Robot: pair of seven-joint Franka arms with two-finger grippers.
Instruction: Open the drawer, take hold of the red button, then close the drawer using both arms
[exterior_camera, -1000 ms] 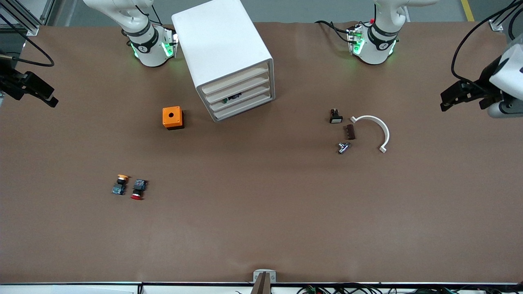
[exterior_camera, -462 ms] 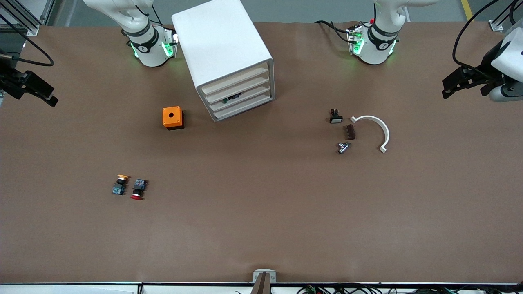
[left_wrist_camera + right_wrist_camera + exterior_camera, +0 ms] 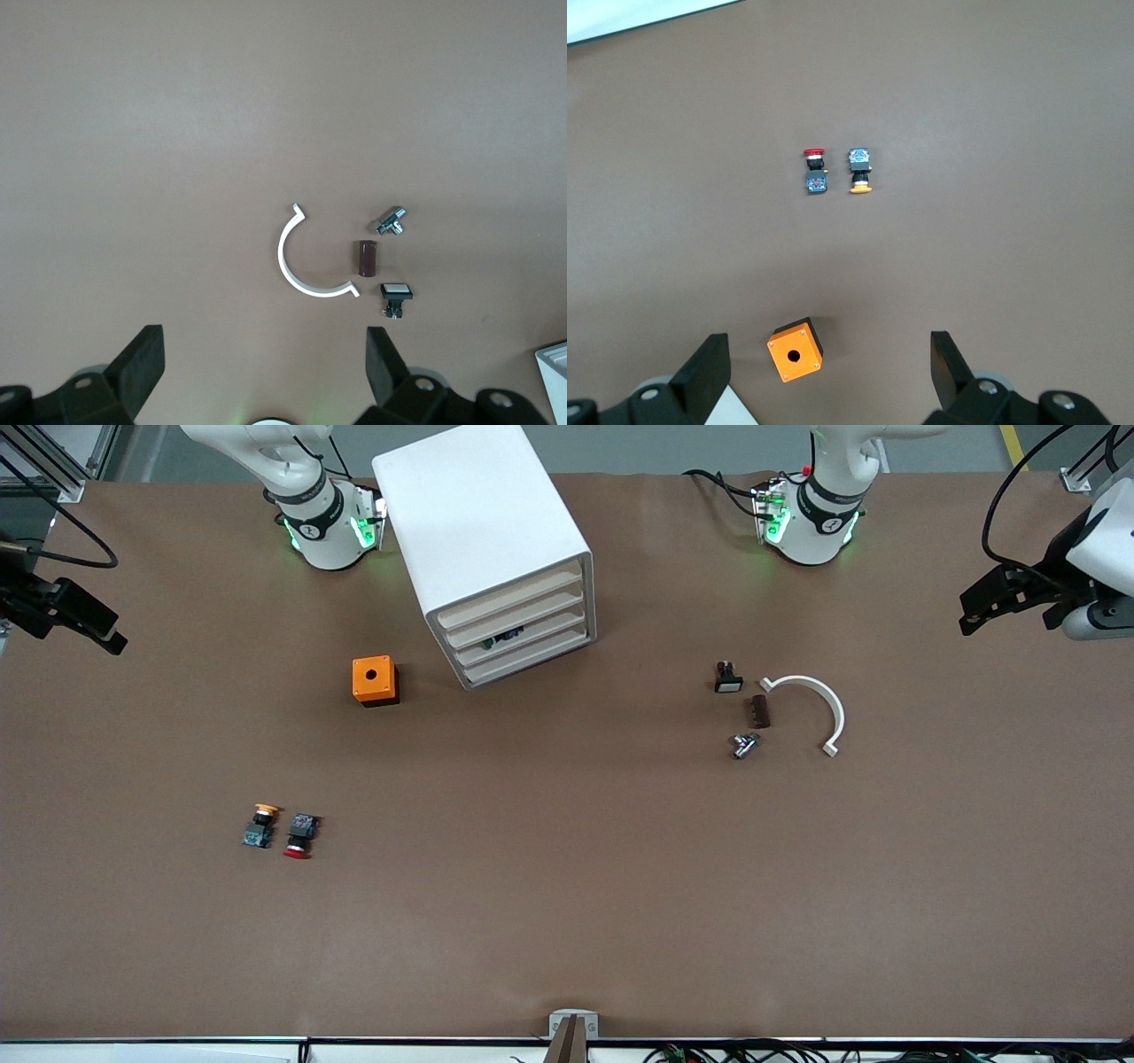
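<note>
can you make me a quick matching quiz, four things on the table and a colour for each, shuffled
Things:
1. cube
2. cabinet
3. button cap
4. small cylinder beside the curved clip

Colours:
A. red
B. dark brown
C. orange
D. white

Pairs: 1-C, 2-D, 3-A, 4-B
</note>
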